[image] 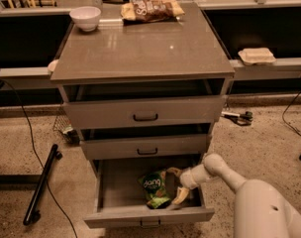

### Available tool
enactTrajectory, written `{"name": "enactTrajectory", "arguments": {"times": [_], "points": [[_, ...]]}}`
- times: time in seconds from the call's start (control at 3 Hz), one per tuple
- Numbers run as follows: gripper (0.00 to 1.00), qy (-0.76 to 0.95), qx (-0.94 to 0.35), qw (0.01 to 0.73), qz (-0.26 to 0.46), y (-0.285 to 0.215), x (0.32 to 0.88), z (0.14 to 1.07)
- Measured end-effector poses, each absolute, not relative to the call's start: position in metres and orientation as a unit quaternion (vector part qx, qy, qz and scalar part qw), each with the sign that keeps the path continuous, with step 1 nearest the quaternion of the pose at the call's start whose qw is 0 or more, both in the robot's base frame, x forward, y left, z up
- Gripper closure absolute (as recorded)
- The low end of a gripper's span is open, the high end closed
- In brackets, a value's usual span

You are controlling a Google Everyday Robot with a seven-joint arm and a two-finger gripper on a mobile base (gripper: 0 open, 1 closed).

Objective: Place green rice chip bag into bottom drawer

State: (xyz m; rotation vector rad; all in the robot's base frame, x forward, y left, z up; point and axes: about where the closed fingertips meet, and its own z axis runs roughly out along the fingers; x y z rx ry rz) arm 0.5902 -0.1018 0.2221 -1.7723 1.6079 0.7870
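Observation:
The green rice chip bag [154,187] lies on the floor of the bottom drawer [140,216], which is pulled out. The bag is near the drawer's middle, its white lettering facing up. My gripper [176,184] reaches into the drawer from the right, just beside the bag's right edge. Its fingers are spread open, one above [174,172] and one below, with the bag lying to their left. My white arm [225,172] comes in from the lower right.
A white bowl [86,18] and a larger brown snack bag [150,9] sit on the cabinet top. The top drawer [145,114] and middle drawer [147,147] stand slightly out. A black pole [41,185] and cables lie on the floor at left.

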Motion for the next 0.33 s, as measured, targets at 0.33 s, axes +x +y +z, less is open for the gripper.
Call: {"name": "enactTrajectory", "arguments": {"times": [0.33], "points": [[0.00,0.607,-0.665,0.334,0.279,-0.1492,0.5845,0.2710]]}}
